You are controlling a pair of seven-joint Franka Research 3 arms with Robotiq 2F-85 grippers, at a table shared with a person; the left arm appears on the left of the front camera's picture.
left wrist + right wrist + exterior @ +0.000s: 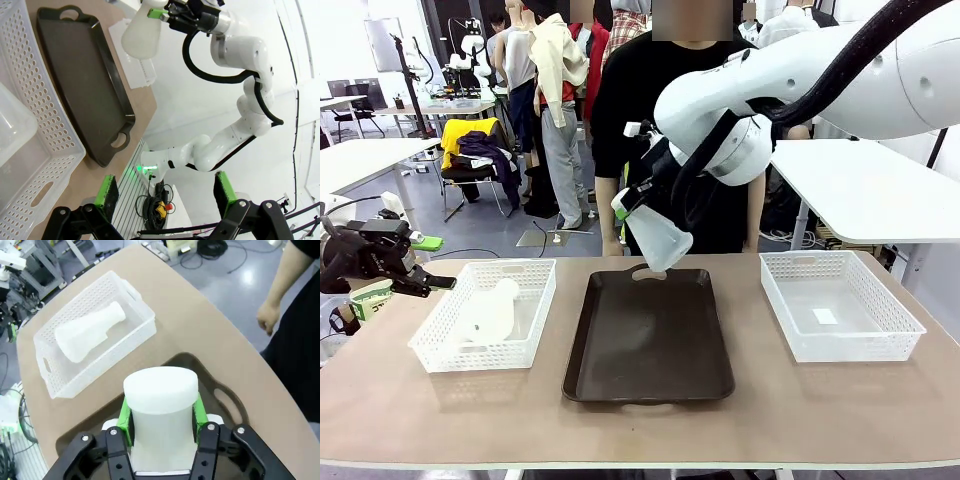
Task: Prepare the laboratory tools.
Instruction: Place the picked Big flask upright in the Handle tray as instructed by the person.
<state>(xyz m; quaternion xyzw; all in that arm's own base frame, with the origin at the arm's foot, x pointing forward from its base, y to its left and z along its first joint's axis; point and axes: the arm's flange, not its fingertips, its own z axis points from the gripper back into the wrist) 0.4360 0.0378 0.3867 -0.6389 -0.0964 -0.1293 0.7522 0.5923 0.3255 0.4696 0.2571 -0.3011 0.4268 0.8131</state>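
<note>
My right gripper point(633, 203) is shut on the neck of one frosted-white conical flask point(657, 238), which hangs tilted, base down, over the far end of the dark brown tray point(650, 350). In the right wrist view the green pads point(126, 415) clamp this flask point(161, 395). The second flask point(488, 312) lies on its side in the left white mesh basket point(535, 320), also seen as the flask point(87, 332) from the right wrist. My left gripper point(423, 283) hovers left of that basket, open, with nothing between its fingers point(107, 192).
A second white mesh basket point(880, 335) stands right of the tray. A person point(640, 110) stands at the far side, one hand point(267, 317) near the table edge. The tray point(85, 85) lies between the baskets.
</note>
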